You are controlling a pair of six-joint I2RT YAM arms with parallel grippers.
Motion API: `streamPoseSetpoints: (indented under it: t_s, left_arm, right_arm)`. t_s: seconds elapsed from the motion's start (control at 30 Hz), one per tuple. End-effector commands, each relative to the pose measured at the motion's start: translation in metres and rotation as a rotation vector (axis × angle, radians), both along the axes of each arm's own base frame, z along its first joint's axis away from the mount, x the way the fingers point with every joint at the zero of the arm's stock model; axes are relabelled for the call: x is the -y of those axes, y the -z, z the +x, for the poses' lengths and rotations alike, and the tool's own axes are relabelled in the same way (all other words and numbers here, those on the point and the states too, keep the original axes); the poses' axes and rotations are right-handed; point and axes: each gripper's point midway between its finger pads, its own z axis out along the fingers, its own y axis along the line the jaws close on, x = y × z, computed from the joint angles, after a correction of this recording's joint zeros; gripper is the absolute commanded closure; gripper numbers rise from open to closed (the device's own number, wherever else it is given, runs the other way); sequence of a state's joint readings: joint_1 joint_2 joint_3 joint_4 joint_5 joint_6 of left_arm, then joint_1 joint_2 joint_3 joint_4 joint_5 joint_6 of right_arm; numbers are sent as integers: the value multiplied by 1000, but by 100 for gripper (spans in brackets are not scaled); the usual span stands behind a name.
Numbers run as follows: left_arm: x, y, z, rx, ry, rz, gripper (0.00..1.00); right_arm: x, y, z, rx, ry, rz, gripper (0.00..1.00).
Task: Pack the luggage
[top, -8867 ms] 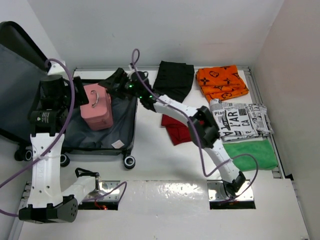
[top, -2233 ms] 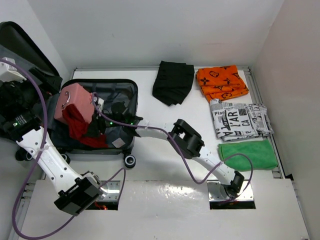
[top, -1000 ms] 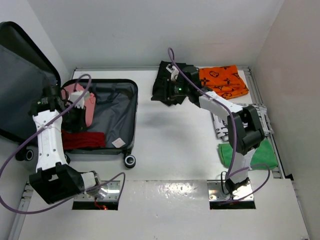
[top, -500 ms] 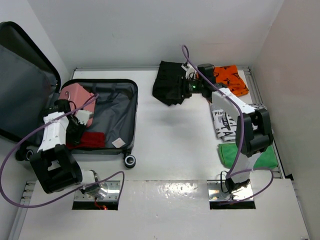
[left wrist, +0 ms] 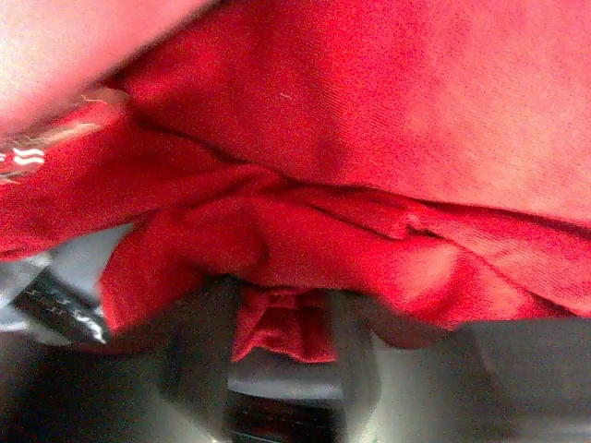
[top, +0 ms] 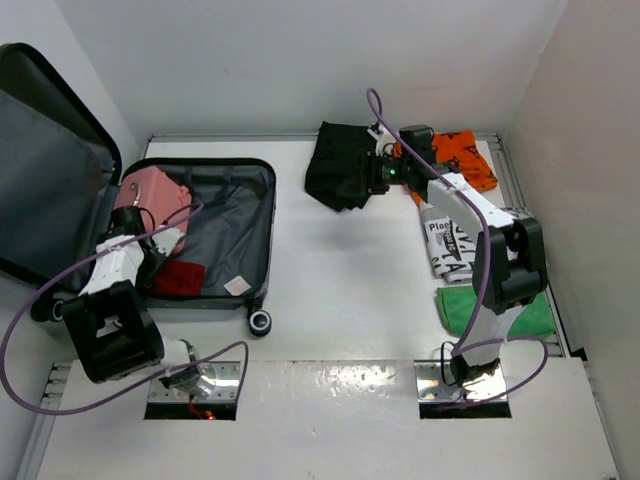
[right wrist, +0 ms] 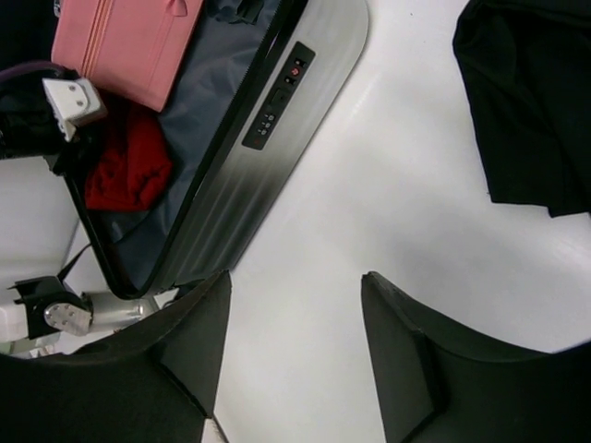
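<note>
Open luggage [top: 235,215] at the left end of the worktop [top: 340,290], lid tipped back toward the wall, grey lining facing up. Inside, in its far-left corner, a pink box [top: 148,195]; nearer than that, along the luggage's near-left side, a red cloth [top: 180,277]. Left end effector [left wrist: 282,318] down in the luggage on that cloth, a fold bunched between the two fingers; impossible to tell whether clamped on it or merely straddling it. Right end effector [right wrist: 295,286] well to the luggage's right, spread wide and holding nothing, poised by the edge of a black garment [top: 340,165] on the side away from the luggage.

Probably two jobs at once: settling the red cloth and fetching the black garment. For the first, press the cloth flat into the luggage's near-left corner, release fully, then lift straight up so that no fold trails over the rim. For the second, come down on the garment's thick folded middle rather than a loose edge, pinch several layers, and raise it clear of the worktop before crossing toward the luggage. Aim for the bare lining in the luggage's right half, away from box and cloth. Clear the left arm out of the left half first; otherwise a likely clash over the open shell.
</note>
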State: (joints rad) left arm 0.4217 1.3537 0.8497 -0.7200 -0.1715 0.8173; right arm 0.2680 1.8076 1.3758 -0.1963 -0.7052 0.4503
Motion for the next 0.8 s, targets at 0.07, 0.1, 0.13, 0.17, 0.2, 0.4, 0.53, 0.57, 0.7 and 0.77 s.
streamPoseSetpoints:
  t_s: [0.07,0.1,0.13,0.17,0.2,0.4,0.53,0.57,0.7,0.77]
  left_arm:
    - [-7,-57,49,263,130,27,37]
    - [-4,-71,53,305,140,8,29]
    - [2,-101,66,403,177,-31,26]
    - [13,-122,65,452,198,-58,24]
    - [19,-140,67,500,206,-90,20]
    - [67,-271,89,864,240,-296,9]
    - [89,-307,101,983,218,-429,6]
    - [98,-312,108,985,185,-489,6]
    - [105,-319,129,984,86,-622,6]
    - [105,-325,135,989,26,-676,6]
  right_arm:
    - [6,-39,4,135,5,-14,37]
    - [6,-42,3,150,1,-23,34]
    - [10,-42,1,147,5,-35,30]
    - [17,-44,4,152,33,-51,28]
    - [23,-47,4,154,54,-59,25]
    - [92,-32,40,108,391,-178,15]
    - [91,-6,63,170,364,-272,13]
    - [90,11,71,221,298,-337,10]
    - [38,16,109,475,56,-462,0]
    - [19,39,128,600,-55,-523,0]
